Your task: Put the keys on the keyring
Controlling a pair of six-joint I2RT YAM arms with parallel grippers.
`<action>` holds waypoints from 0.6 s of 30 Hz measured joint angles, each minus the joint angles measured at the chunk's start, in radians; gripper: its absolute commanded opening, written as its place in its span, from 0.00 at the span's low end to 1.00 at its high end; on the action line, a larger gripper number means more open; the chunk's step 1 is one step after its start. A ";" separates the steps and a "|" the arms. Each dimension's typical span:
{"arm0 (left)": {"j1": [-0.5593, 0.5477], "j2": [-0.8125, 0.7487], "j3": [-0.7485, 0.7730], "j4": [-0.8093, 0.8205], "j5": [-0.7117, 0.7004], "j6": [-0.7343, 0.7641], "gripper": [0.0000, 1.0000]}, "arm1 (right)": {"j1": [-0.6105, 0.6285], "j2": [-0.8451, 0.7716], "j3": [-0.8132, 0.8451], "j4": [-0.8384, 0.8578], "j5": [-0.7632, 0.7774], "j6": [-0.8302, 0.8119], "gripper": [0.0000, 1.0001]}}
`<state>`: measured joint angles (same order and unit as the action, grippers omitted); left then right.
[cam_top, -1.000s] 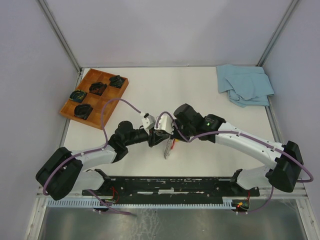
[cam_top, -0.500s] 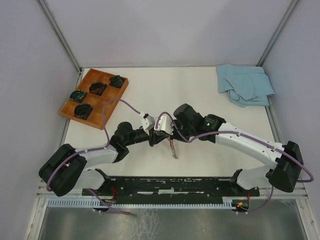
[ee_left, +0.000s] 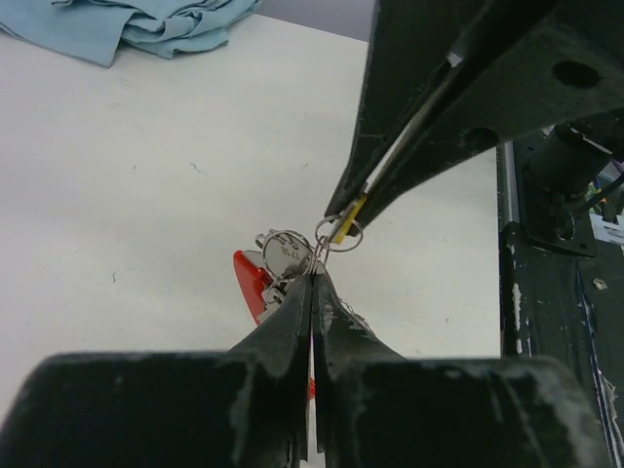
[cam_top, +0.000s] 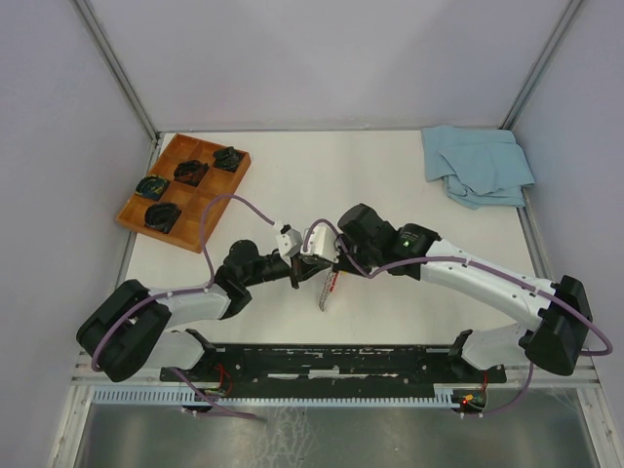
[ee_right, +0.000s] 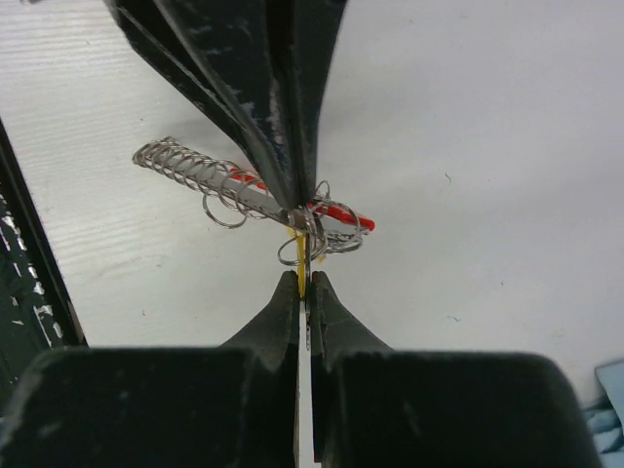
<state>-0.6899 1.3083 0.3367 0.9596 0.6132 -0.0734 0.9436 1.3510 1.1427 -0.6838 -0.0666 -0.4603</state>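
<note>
Both grippers meet above the table's middle, tip to tip. My left gripper (cam_top: 306, 270) (ee_left: 314, 280) is shut on the keyring (ee_left: 337, 235), its tips pinching the thin ring beside a round silver tag (ee_left: 285, 253). A red strap (ee_left: 248, 283) (ee_right: 343, 212) and a coiled silver chain (ee_right: 185, 168) (cam_top: 327, 292) hang from the ring. My right gripper (cam_top: 330, 264) (ee_right: 306, 280) is shut on a yellow-headed key (ee_right: 303, 255), held edge-on with its head against the ring. That key's yellow (ee_left: 348, 214) shows between the right fingers. Other keys cannot be told apart in the cluster.
A wooden tray (cam_top: 216, 183) with black coiled items (cam_top: 190, 173) sits at the back left. A blue cloth (cam_top: 478, 166) (ee_left: 146, 24) lies at the back right. A black rail (cam_top: 341, 356) runs along the near edge by the arm bases.
My left gripper has shut on the keyring. The hanging chain swung right, then back left. The right gripper kept its grip on the yellow key.
</note>
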 measured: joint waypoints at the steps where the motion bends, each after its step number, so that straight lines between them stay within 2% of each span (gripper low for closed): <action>1: -0.003 -0.001 -0.002 0.001 0.000 0.000 0.03 | -0.002 -0.002 0.000 -0.005 0.010 0.000 0.01; 7: -0.019 -0.023 -0.027 0.034 -0.001 0.000 0.03 | -0.018 -0.006 -0.016 -0.014 0.055 0.011 0.01; 16: -0.039 -0.021 -0.049 0.100 -0.002 -0.001 0.03 | -0.020 -0.011 -0.031 -0.011 0.045 0.029 0.01; 18: -0.040 -0.018 -0.049 0.102 -0.003 -0.002 0.06 | -0.021 -0.011 -0.031 -0.007 0.041 0.030 0.01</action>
<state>-0.7300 1.2900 0.2878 1.0615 0.6106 -0.0750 0.9226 1.3396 1.1122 -0.6907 -0.0257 -0.4301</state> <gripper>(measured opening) 0.033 0.027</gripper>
